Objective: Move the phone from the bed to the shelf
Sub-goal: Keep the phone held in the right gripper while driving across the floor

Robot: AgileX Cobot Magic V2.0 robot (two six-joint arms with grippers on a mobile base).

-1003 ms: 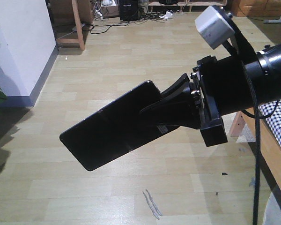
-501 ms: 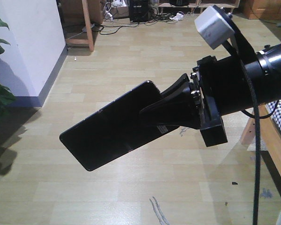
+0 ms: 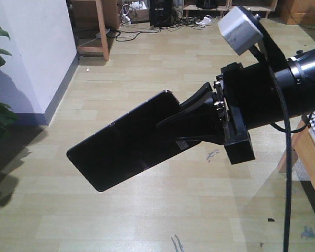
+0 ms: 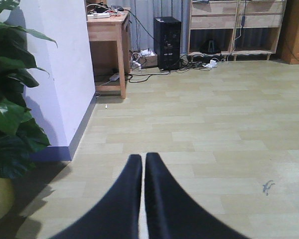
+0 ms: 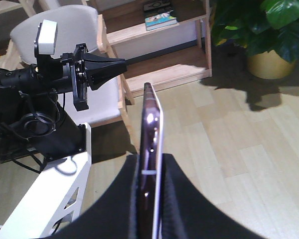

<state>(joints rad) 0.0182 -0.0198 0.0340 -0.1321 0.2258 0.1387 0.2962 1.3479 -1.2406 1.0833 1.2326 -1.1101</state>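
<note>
— Where is the thin glossy black phone [image 3: 123,144] with the pinkish-gold rim?
— In the air above the pale wood-plank floor [image 3: 147,68]. The black right gripper [image 5: 150,167] pinches one end between its jaws, and the rest juts out past the fingertips, seen edge-on from the right wrist.
— And the black left gripper [image 4: 143,167]?
— It holds nothing, its jaws pressed almost together with only a thin slit between them.
</note>
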